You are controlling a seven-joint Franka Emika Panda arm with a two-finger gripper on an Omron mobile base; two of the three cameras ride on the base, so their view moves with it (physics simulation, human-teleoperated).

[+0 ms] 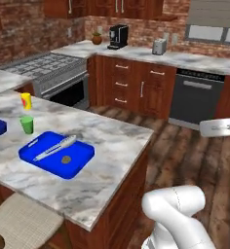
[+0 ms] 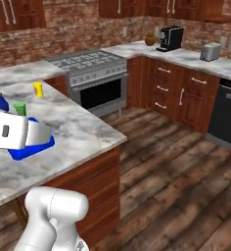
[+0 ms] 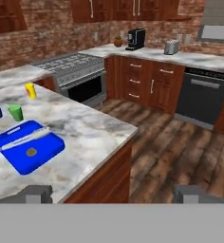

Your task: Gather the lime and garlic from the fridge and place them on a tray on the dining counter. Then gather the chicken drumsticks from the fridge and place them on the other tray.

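**Gripper spread wide short of the dining counter corner**

The gripper (image 3: 112, 192) is held fully spread and nothing is gripped or touched. The dining counter (image 3: 92, 126) is seen ahead and to the left below it, where a blue tray (image 3: 45, 152) is set, well apart from the fingertips (image 3: 38, 193).

A blue tray (image 1: 58, 155) carries a slim white utensil (image 1: 55, 148) laid diagonally and a small brown lump (image 1: 66, 159) just beside it at 4 o'clock. A light green cup (image 1: 27, 124) stands at the tray's 10 o'clock, a yellow bottle (image 1: 26, 100) beyond it. Along the brick wall run a steel range (image 1: 56, 77), a black coffee machine (image 1: 118, 37), a potted plant (image 1: 97, 38), a toaster (image 1: 159, 46) and a dark dishwasher (image 1: 195, 98).
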